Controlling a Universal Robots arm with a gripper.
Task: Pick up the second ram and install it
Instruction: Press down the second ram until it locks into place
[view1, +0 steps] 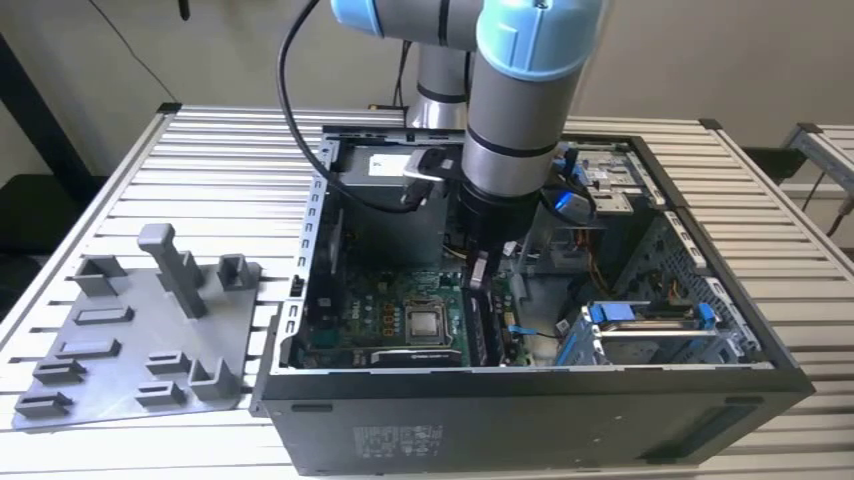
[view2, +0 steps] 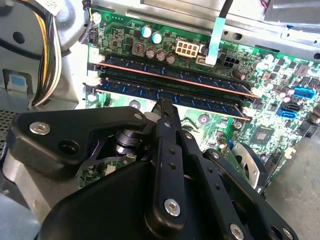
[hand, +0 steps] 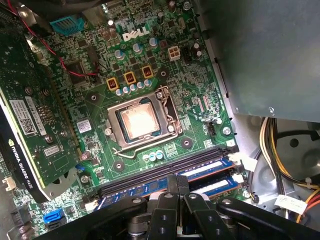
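Claw (view2: 164, 107): closed, seemingly pressing the ram (view2: 170, 95) into its slot; push straight, evenly, until latched.

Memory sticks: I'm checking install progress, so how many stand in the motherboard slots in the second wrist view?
2. The farther stick lies along the slot away from the gripper; the nearer stick stands beside it, meeting the gripper, which may hide part of it.
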